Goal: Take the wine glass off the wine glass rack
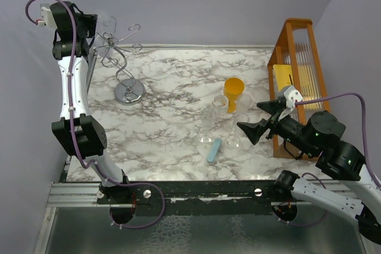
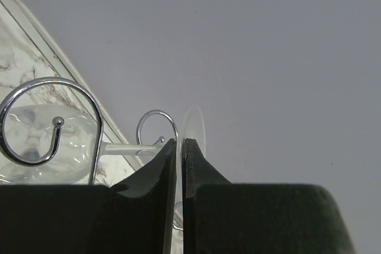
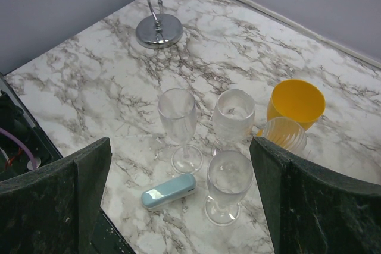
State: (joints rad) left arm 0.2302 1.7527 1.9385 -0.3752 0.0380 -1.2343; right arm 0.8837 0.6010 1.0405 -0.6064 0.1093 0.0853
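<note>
The silvery wire wine glass rack stands at the far left of the marble table, its curled arms on top. A clear wine glass hangs upside down among the arms. My left gripper is high beside the rack top, shut on the glass's thin clear foot. In the left wrist view, the gripper pinches the foot edge-on, the bowl shows behind a chrome loop. My right gripper is open and empty, hovering over the table.
Several clear stemmed glasses stand mid-table beside a yellow cup and a ribbed tumbler. A light blue case lies near them. The rack's round base shows far off. A tall orange wooden slatted rack stands at right.
</note>
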